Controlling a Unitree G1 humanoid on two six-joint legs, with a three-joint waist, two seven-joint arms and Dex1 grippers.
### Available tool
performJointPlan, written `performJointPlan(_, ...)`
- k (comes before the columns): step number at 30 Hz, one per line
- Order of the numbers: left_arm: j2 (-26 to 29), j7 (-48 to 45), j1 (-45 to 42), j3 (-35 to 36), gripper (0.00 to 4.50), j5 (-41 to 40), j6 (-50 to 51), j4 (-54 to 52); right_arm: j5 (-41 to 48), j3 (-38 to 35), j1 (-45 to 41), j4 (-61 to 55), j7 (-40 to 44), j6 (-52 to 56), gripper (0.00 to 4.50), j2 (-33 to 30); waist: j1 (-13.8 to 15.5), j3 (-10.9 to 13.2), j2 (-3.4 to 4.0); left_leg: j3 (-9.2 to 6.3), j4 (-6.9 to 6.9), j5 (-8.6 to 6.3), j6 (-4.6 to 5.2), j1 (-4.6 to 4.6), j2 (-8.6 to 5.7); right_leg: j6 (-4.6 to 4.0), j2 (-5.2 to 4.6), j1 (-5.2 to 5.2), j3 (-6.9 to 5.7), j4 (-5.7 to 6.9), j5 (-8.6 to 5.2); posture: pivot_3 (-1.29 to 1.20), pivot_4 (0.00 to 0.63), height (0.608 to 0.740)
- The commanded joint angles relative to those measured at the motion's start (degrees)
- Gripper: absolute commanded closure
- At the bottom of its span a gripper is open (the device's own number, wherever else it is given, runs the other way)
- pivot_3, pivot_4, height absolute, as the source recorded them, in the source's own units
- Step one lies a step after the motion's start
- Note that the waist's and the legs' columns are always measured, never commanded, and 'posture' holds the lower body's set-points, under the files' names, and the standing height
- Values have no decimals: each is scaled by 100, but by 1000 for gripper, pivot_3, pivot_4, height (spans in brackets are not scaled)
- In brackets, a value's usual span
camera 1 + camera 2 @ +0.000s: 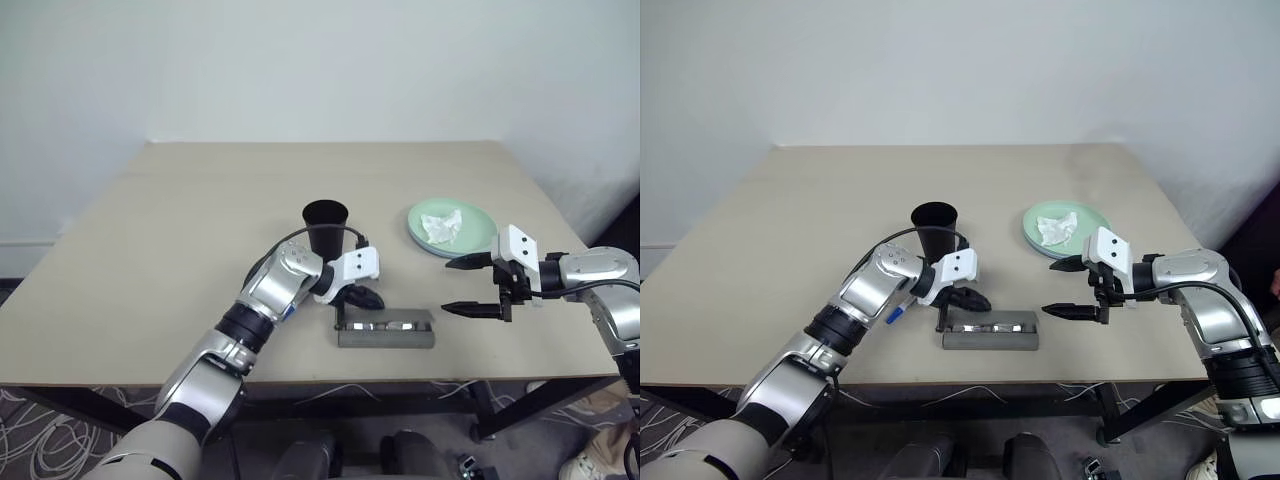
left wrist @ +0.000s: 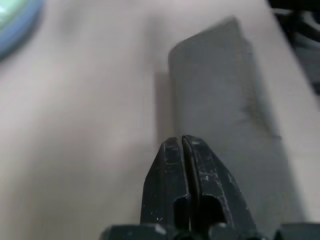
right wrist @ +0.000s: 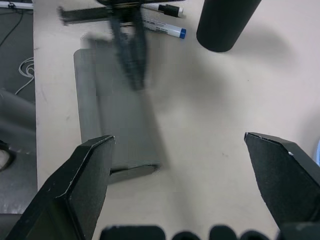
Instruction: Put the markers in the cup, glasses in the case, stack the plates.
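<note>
1. The table (image 1: pixel 150 250) is a flat, matte beige board with a straight front edge; a loose tangle of thin white cables (image 1: pixel 40 430) lies on the dark floor below its left corner

2. The two markers are mostly hidden behind the left arm in the head views. A short blue tip (image 1: pixel 894 316) pokes out beside the forearm, and the right wrist view shows the blue-capped marker (image 3: pixel 165 28) and the black-capped marker (image 3: pixel 167 8) lying side by side on the table behind the case, each slim and white

3. The cup (image 1: pixel 325 226) is a smooth black tumbler, wider at the rim, standing upright on the table behind the left wrist; its base is covered by the arm

4. The left gripper (image 2: pixel 181 142) has scuffed black fingers pressed together with nothing between them, hovering over the left end of the case

5. The case (image 1: pixel 386 329) is a grey, felt-like rectangular box lying near the front edge of the table; it is partly open, and the shiny glasses show inside it

6. The plates (image 1: pixel 480 222) sit right of the cup, pale mint over a blue rim, so they look stacked, with a crumpled white tissue (image 1: pixel 441 225) on top

7. The right gripper (image 1: pixel 470 285) holds its wedge-shaped black fingers spread wide and empty, just right of the case
</note>
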Motion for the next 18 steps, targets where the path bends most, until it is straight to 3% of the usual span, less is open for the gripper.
performJointPlan(1, 136, -82, 71, -49, 4481, -79, 158, -517, -6, -96, -160, -84, 12, -80, 0, -5, 0, 0, 1, 0, 0, 0, 0, 1, 0, -1, 0, 1, 0, 0, 0, 0, 0, 739)
performJointPlan(11, 215, 233, 17, 246, 4481, -159, 348, -696, -14, -110, -162, -84, 31, -66, 0, 3, 1, 0, 1, 0, -1, 0, 0, 1, 0, -1, -1, 1, 1, -2, 0, 0, 0, 739)
performJointPlan(18, 938, 233, 401, 720, 4481, -604, 1584, -1808, 22, -137, -130, -172, -5, -4, 0, 23, -4, 0, 2, 1, -10, 0, 0, 5, 1, -1, 1, -4, 3, 1, -1, 0, 0, 739)
